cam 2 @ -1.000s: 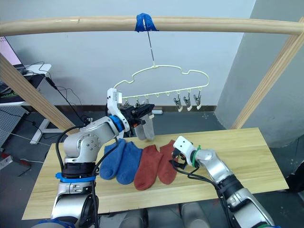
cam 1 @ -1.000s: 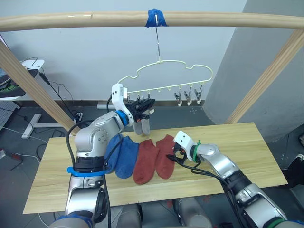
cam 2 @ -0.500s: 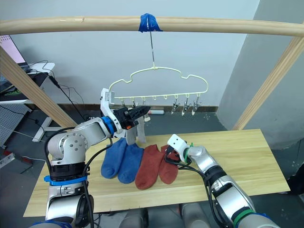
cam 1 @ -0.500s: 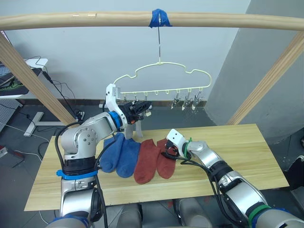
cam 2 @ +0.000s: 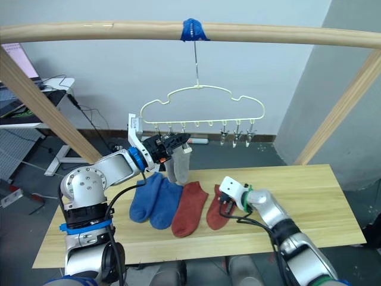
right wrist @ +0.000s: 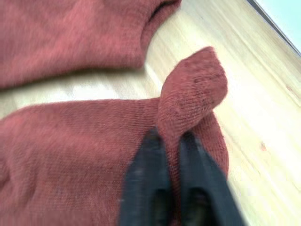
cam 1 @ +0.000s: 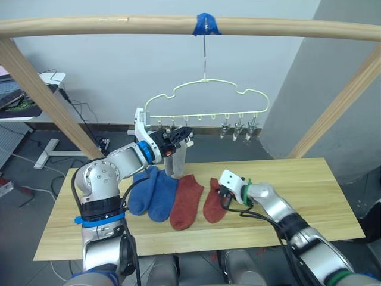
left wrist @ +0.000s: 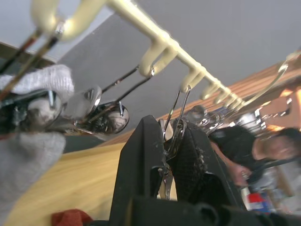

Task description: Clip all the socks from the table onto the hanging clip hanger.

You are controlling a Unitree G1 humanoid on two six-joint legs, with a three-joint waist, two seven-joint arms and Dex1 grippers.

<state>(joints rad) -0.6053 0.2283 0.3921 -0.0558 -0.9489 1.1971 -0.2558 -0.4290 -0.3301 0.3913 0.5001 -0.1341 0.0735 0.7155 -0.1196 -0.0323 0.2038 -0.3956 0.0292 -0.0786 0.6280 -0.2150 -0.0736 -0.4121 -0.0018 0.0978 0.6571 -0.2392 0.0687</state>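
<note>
Partly hidden behind the left gripper (cam 1: 184,132): two grey socks (cam 2: 178,165), hanging from the clip hanger (cam 1: 205,102). Left fingers nearly closed, squeezing one metal clip (left wrist: 175,123). On the table (cam 1: 309,179): two blue socks (cam 1: 152,190), then two rust-red socks (cam 1: 189,192). Right gripper (right wrist: 170,140) pinched tight on a raised fold of the rightmost rust-red sock (right wrist: 94,150).

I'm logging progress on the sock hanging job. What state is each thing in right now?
clip hanger: hanging from the pole by its hook.
grey socks: clipped on the hanger, dangling.
blue socks: flat on the table.
rust-red socks: on the table, one pinched up.
left gripper: shut on a clip.
right gripper: shut on a rust-red sock's fold.
</note>
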